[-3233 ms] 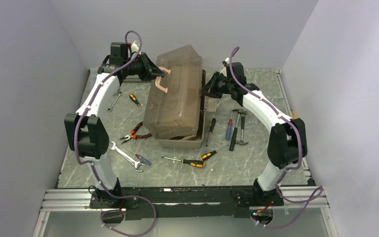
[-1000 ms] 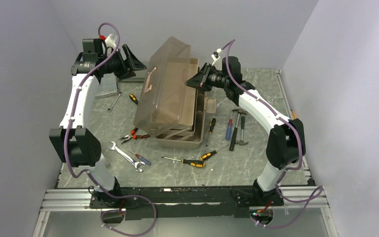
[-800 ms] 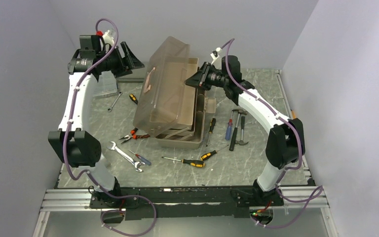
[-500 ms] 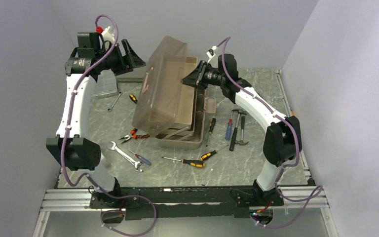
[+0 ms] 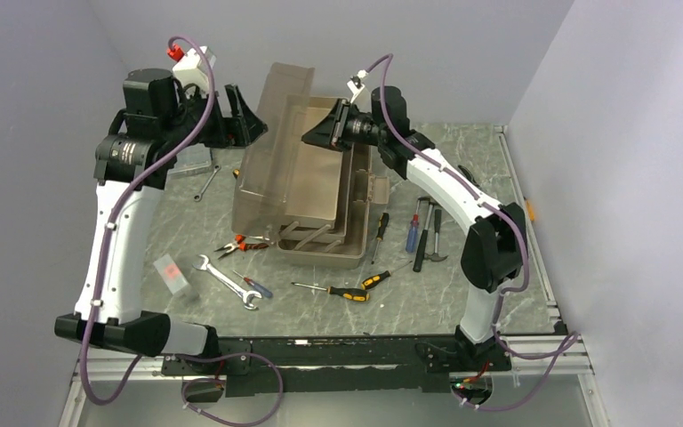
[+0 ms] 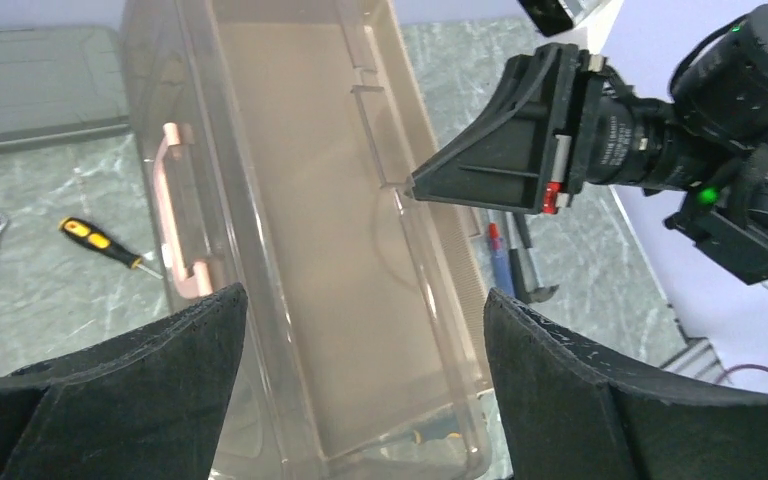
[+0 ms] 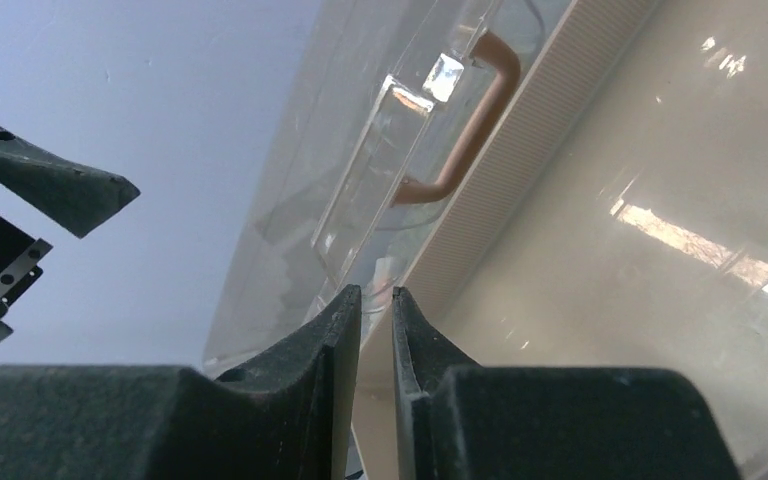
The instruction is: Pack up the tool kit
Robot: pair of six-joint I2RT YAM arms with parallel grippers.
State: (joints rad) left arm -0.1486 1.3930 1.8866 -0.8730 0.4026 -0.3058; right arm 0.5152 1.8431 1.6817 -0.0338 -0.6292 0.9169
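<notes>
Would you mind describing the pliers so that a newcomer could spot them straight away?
Start from the opened taupe toolbox. Against its near left corner lie the pliers. They are the only tool with paired red handles, unlike the all-silver wrench lying nearer the arms' bases.

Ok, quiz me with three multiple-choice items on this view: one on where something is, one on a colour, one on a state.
1. Where do the red-handled pliers lie?
A) on the table, left of the toolbox
B) inside it
C) at the table's far right edge

2. What colour is the handle on the lid?
A) blue
B) pink
C) green

3. What is the right gripper doing?
A) hanging wide open
B) holding the pliers
C) pushing the lid from inside

Answers:
1 A: they lie by the toolbox's left front corner.
2 B: a pink bar shows on the smoky lid.
3 C: its nearly shut fingers push the clear lid from inside in the right wrist view.
</notes>
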